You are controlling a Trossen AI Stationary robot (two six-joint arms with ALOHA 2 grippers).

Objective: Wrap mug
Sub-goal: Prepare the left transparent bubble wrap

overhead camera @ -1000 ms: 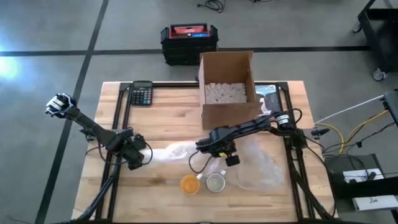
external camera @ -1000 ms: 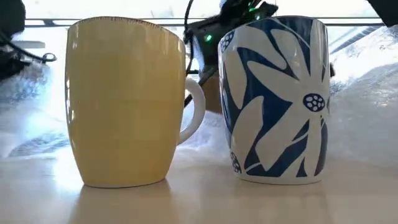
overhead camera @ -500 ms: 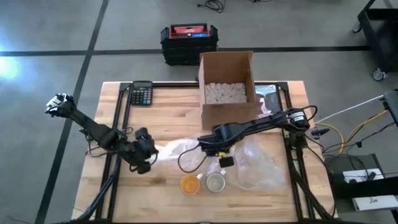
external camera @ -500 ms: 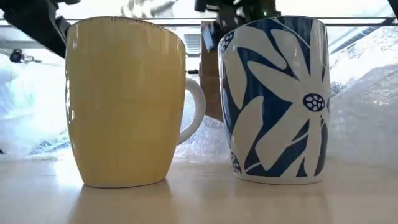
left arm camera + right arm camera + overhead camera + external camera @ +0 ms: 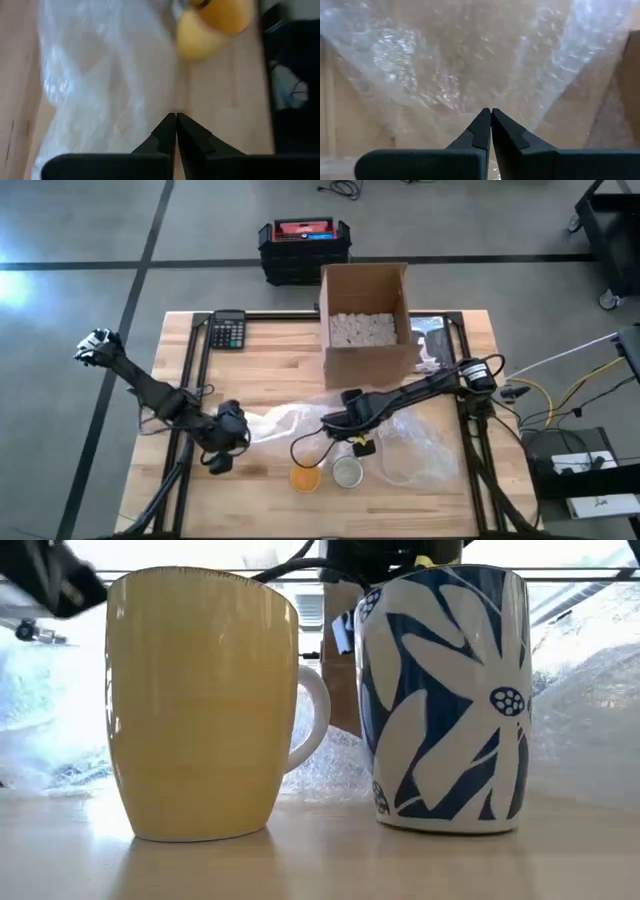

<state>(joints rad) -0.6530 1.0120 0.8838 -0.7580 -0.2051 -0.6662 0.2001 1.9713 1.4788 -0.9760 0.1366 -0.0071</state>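
A clear bubble wrap sheet [image 5: 285,421] stretches between my two grippers in the middle of the table. My left gripper [image 5: 228,427] is shut at its left end and my right gripper [image 5: 345,423] is shut at its right end. Just nearer than the sheet, a yellow mug [image 5: 305,477] and a blue-and-white flowered mug [image 5: 347,471] stand upright on their bases, side by side. In the low view the yellow mug [image 5: 200,700] and the flowered mug [image 5: 445,700] fill the front, with the wrap [image 5: 40,710] behind them. My left gripper is beside the sheet's left part with nothing between its two shut fingers, coming in low from the table's left. The wrap spreads away from the fingertips toward the yellow mug [image 5: 210,25]. How many layers it has, I cannot tell. My right gripper pinches the sheet's right end [image 5: 487,102] between its two shut fingers, coming from the table's right. The wrap fans out from the fingertips and looks drawn out, with the wooden table showing through it.
A second sheet of bubble wrap [image 5: 415,445] lies at the near right. An open cardboard box [image 5: 365,320] stands at the far middle and a calculator [image 5: 228,330] at the far left. A black-and-red case [image 5: 303,245] sits on the floor beyond the table.
Both grippers have come a little toward the table's near edge, and my left gripper has also gone rightward. The sheet's left part still lies on the table behind the mugs.
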